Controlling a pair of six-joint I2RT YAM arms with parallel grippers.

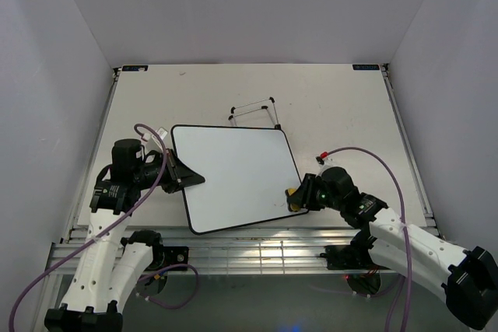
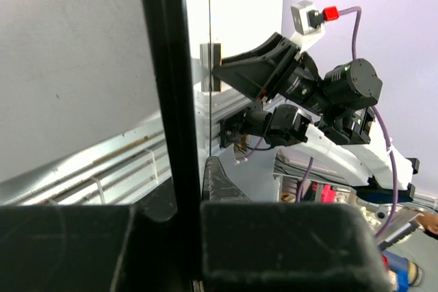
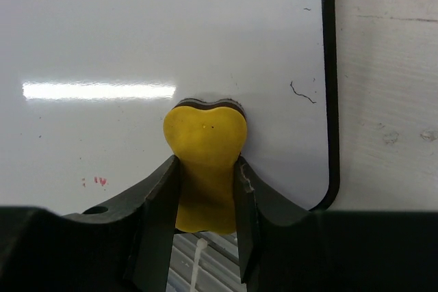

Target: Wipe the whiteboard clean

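Jaws on the right gripper (image 3: 205,169) are closed tight on the yellow eraser (image 3: 205,135), which pokes straight out past the fingers.

The whiteboard (image 1: 233,176) slants between the two arms, its left edge held well above the table, turned a little. It looks almost all white. The eraser's tip touches the board at its near right corner. From those jaws, nearly all of the board lies ahead and to the left. Tiny red specks (image 3: 96,181) sit just left of the eraser, and a thin dark squiggle (image 3: 301,92) sits ahead on the right. I think the right arm is best placed to rub these.

On the other side, the left gripper (image 1: 183,176) is closed on the board's left edge, and seems to hold it steady. The wire stand (image 1: 253,110) lies just past the far edge.
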